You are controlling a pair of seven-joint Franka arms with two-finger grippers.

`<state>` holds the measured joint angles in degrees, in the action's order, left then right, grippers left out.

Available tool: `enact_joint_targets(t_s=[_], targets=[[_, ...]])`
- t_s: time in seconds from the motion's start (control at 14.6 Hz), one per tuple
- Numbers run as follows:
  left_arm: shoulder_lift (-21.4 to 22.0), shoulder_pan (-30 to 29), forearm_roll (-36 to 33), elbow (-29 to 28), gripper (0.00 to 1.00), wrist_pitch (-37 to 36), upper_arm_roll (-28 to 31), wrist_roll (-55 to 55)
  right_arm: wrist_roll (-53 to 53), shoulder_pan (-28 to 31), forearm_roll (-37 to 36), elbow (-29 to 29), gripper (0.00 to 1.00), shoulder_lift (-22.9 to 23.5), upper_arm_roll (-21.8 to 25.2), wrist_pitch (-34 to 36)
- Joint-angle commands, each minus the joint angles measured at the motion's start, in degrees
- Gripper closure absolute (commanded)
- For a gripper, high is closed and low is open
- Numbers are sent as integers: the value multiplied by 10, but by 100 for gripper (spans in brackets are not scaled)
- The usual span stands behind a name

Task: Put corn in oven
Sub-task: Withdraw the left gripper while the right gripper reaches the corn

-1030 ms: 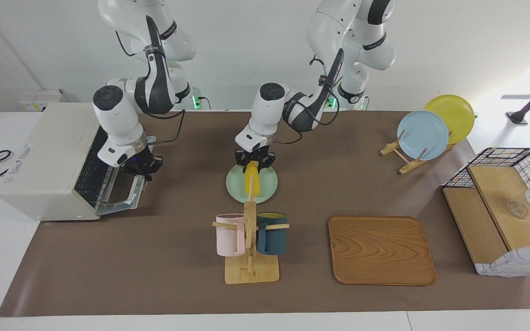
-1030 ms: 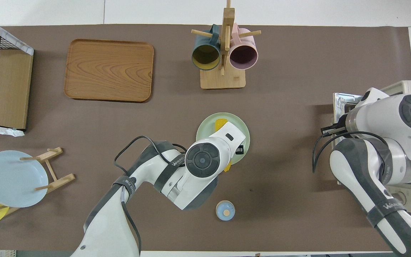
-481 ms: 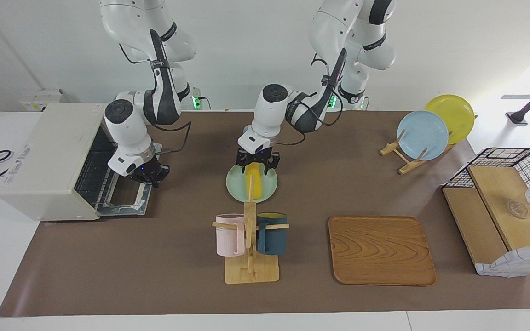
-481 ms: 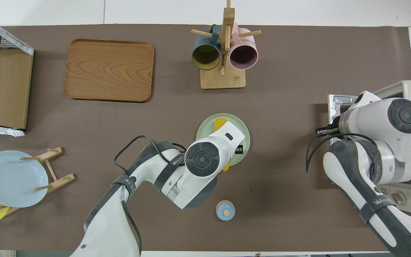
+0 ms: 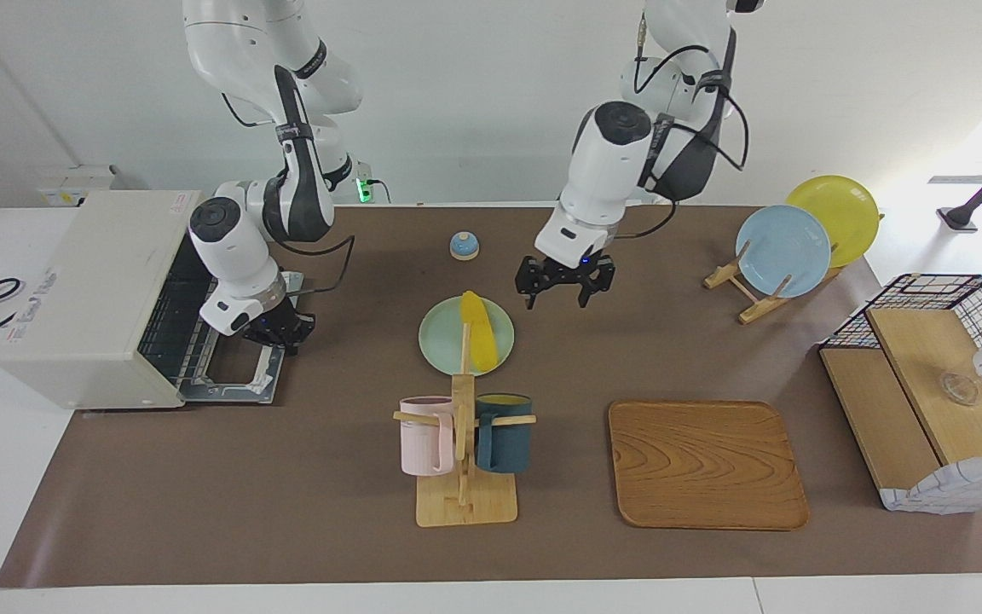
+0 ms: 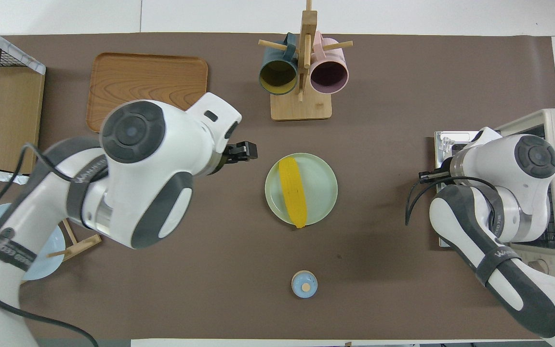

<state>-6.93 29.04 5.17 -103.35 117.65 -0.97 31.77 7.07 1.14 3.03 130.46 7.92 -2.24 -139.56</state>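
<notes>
Yellow corn point(image 5: 476, 333) lies on a green plate point(image 5: 438, 339) mid-bench while the left gripper point(image 5: 565, 286) hangs beside it, jaws spread and empty, the right gripper point(image 5: 274, 329), jaw state unclear, at the open oven point(image 5: 90, 294); a loose pinch could roll the cob off.

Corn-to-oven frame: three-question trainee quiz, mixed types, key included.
1. True or false: the corn lies on the pale green plate.
2. The oven door is: A shut, B open.
3. The left pincer holds ____.

Key:
1. True.
2. B; the right pincer hangs over the lowered door.
3. Nothing; it is open, raised over the table beside the plate, toward the left arm's end.
</notes>
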Motion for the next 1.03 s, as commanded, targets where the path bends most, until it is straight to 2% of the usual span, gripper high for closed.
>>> enact_joint_targets(t_s=[0.0, 0.14, 0.27, 0.34, 0.55, 0.69, 0.76, 0.82, 0.96], targets=[[8, -89, 0, 58, 0, -87, -5, -62, -48, 12, 32, -44, 61, 10, -72, 9], [10, -146, -2, 96, 0, -159, -5, -162, -139, 6, 23, -90, 50, 15, -123, 40], [18, -209, -3, 125, 0, -225, -5, -244, -211, -55, 12, -136, 51, 24, -123, 80], [24, -223, -3, 142, 0, -257, -5, -246, -262, -71, -2, -161, 55, 31, -123, 93], [42, -239, -14, 165, 0, -328, 1, -246, -415, -163, -43, -211, 57, 63, -123, 94], [58, -243, -24, 165, 0, -346, 0, -247, -505, -228, -71, -268, 57, 122, -123, 95], [63, -243, -25, 163, 0, -351, -1, -247, -548, -251, -113, -290, 57, 152, -123, 90], [68, -243, -24, 154, 0, -348, -1, -247, -582, -259, -147, -296, 57, 168, -124, 83], [81, -243, -24, 125, 0, -316, -1, -248, -601, -263, -160, -290, 57, 177, -126, 68]])
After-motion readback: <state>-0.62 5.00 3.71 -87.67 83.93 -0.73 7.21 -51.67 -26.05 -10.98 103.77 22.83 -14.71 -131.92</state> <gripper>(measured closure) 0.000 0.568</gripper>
